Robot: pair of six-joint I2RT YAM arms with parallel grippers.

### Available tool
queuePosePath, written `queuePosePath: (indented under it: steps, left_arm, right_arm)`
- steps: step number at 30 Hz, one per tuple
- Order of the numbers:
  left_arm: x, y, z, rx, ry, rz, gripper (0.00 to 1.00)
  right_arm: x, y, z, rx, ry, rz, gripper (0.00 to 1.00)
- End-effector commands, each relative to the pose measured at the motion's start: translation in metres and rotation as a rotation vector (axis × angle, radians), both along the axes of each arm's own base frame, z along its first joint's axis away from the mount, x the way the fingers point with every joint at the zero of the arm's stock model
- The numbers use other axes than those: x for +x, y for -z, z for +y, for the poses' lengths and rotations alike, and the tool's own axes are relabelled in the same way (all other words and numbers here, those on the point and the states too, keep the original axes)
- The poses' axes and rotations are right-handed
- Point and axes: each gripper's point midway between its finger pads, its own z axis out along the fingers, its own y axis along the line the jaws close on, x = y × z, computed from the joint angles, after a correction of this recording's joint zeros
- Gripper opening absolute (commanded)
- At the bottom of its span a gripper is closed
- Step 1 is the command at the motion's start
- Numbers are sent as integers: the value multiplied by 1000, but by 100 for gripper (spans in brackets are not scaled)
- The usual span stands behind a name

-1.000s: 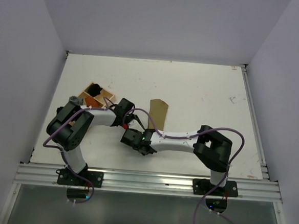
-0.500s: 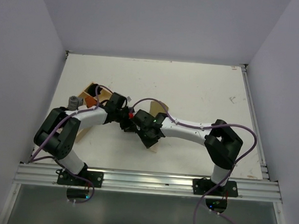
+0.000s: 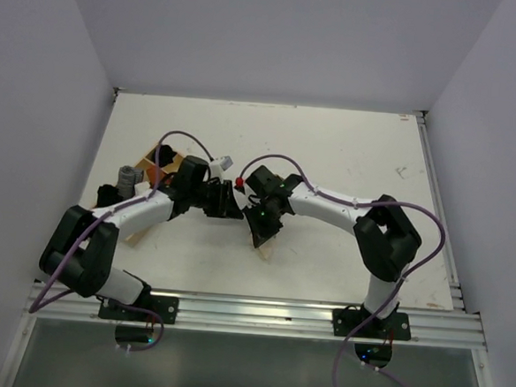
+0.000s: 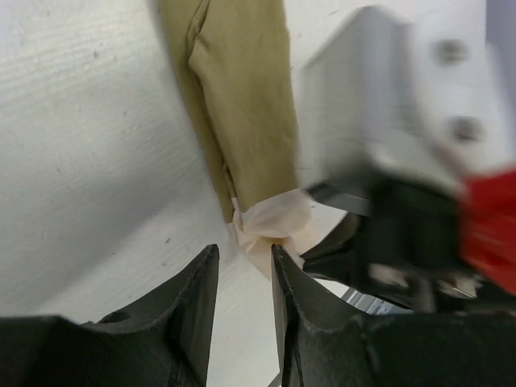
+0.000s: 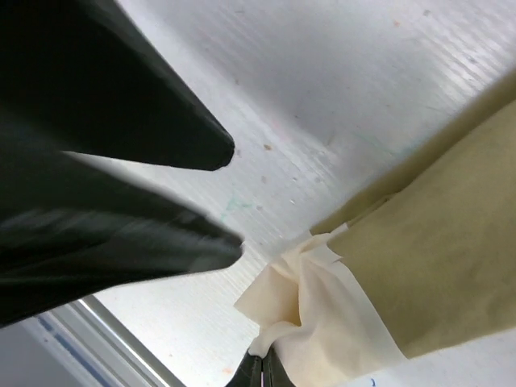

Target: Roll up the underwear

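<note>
The underwear [image 4: 242, 105] lies on the white table as a long olive-khaki strip with a cream end [image 5: 322, 306]. My right gripper [image 5: 264, 377] is shut on that cream end at its edge, lifting it slightly. In the top view the right gripper [image 3: 262, 232] covers most of the garment, and only a tan bit of the underwear [image 3: 269, 246] shows below it. My left gripper [image 4: 244, 270] is open just in front of the cream end, with bare table between its fingers [image 4: 201, 314]. The two grippers face each other closely, the left gripper [image 3: 232, 211] on the left.
A wooden box [image 3: 174, 159] with orange-red cloth stands at the left behind the left arm. A grey object [image 3: 128, 177] sits beside it. A metal rail [image 3: 437, 197] runs along the table's right edge and an aluminium bar [image 3: 258, 313] along the front.
Both arms have reached further from the near edge. The right gripper has come over the underwear and holds its cream end. The left gripper has lifted and drawn back to the left.
</note>
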Motion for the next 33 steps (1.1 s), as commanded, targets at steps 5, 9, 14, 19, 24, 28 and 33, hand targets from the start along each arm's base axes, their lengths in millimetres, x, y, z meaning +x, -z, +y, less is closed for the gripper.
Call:
queuePosePath:
  steps: [5,9,14,19,24,28,33]
  left_arm:
    - [5,-68,-14,-161,305,-478,37]
    - [-18,-64,-20,-252,441,-542,34]
    - [-24,-75,-22,-292,497,-648,33]
    - [-29,-86,-17,-272,487,-728,33]
    - [-40,-83,-16,-295,503,-714,34]
    - [-45,-68,-16,-221,514,-689,33]
    - [-49,-55,-11,-177,510,-697,35]
  right_arm:
    - [1,-12,21,132,-82,133,0]
    - [6,-12,22,185,-70,202,0]
    - [13,-16,26,245,-74,293,0]
    - [24,-17,27,279,-69,348,0]
    - [29,-18,27,317,-60,413,0]
    - [29,-15,26,325,-63,441,0]
    - [23,-14,26,357,-84,462,0]
